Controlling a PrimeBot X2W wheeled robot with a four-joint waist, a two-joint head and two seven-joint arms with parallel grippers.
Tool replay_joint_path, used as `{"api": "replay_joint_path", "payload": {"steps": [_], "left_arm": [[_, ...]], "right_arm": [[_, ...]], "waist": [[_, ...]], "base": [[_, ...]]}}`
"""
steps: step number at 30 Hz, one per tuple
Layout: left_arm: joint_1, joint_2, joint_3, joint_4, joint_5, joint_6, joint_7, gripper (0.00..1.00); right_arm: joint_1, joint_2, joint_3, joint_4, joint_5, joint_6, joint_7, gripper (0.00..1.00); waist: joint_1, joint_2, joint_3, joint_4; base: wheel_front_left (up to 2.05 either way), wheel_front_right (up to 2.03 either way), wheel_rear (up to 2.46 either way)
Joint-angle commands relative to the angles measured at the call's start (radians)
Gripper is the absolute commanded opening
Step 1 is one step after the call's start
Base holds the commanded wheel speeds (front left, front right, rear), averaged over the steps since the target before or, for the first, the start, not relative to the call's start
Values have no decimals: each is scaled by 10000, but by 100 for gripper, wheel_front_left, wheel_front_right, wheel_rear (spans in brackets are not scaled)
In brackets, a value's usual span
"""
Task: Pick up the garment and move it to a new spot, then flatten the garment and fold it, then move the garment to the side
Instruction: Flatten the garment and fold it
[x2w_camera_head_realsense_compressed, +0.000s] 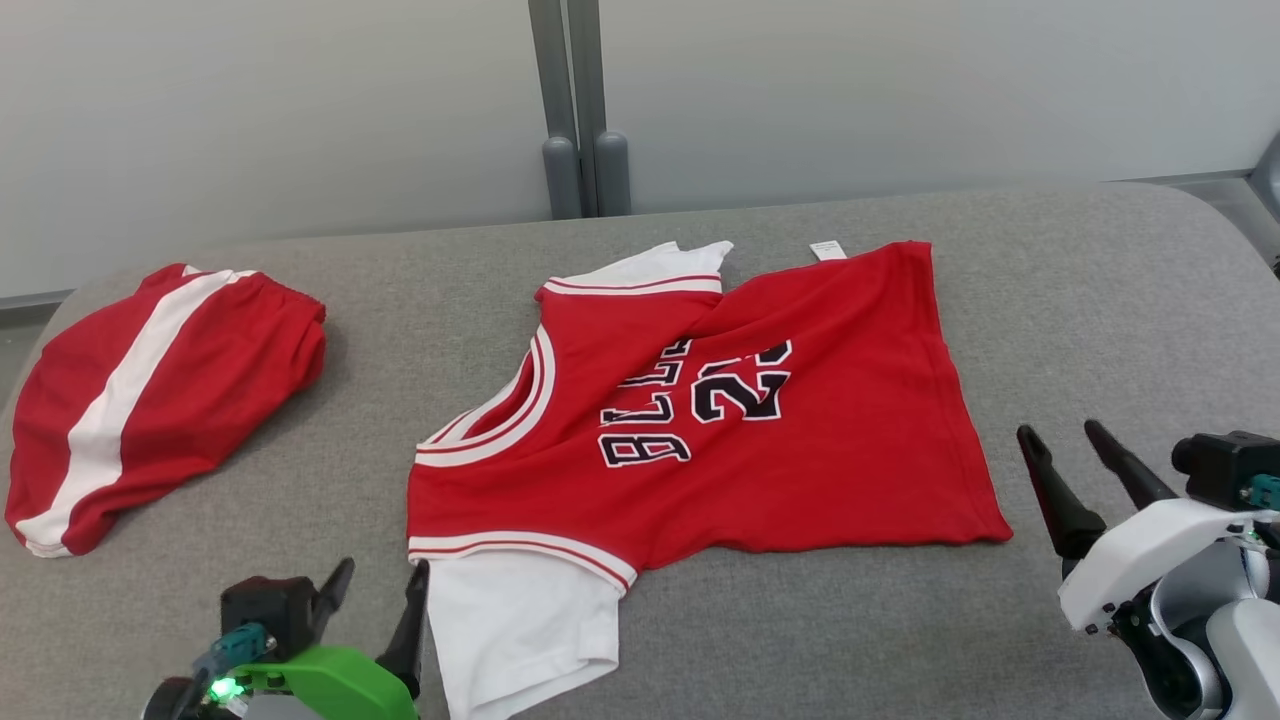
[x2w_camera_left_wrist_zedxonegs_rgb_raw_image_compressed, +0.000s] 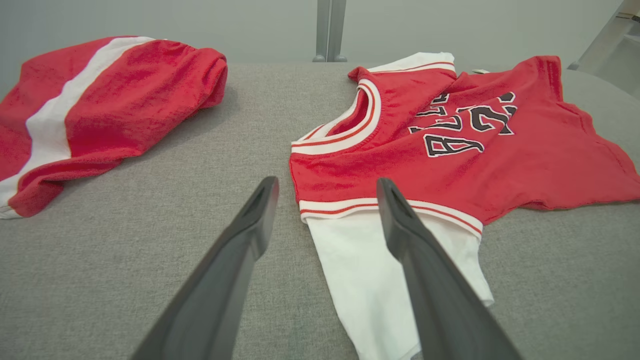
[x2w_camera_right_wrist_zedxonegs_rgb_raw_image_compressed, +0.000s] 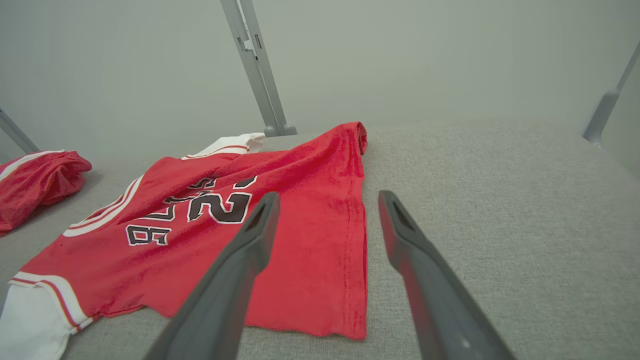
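The garment (x2w_camera_head_realsense_compressed: 720, 430) is a red jersey with white sleeves and black lettering, spread on the grey padded table with a diagonal crease across its chest. Its near white sleeve (x2w_camera_head_realsense_compressed: 520, 620) lies at the front, and the garment (x2w_camera_left_wrist_zedxonegs_rgb_raw_image_compressed: 450, 150) fills the right of the left wrist view. My left gripper (x2w_camera_head_realsense_compressed: 378, 590) stands open at the lower left, just left of that sleeve, holding nothing. My left gripper (x2w_camera_left_wrist_zedxonegs_rgb_raw_image_compressed: 327, 192) hovers above the table. My right gripper (x2w_camera_head_realsense_compressed: 1065, 440) is open to the right of the hem, empty. My right gripper (x2w_camera_right_wrist_zedxonegs_rgb_raw_image_compressed: 327, 205) hovers over bare table.
A second red garment with a white stripe (x2w_camera_head_realsense_compressed: 150, 390) lies bunched at the table's left end. The grey table (x2w_camera_head_realsense_compressed: 1100, 320) has bare surface on the right. A grey post (x2w_camera_head_realsense_compressed: 580, 110) stands behind the table against a pale wall.
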Motion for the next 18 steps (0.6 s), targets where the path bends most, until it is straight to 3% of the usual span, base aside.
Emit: {"api": "replay_joint_path", "payload": {"steps": [1, 6, 18], "left_arm": [[34, 77, -152, -110, -184, 24, 460, 100], [230, 89, -567, -282, -704, 48, 1923, 100], [-620, -575, -1294, 1014, -880, -492, 2628, 100]], "right_arm": [[-144, -54, 67, 248, 174, 0, 540, 100], [-615, -117, 13, 1464, 694, -3, 2497, 100], [-1743, 49, 350, 3614, 1117, -1, 2933, 100]], "waist": [[0, 0, 72, 75], [0, 0, 381, 282], [0, 0, 1175, 668]], "base": [[0, 0, 0], [0, 0, 0], [0, 0, 0]]}}
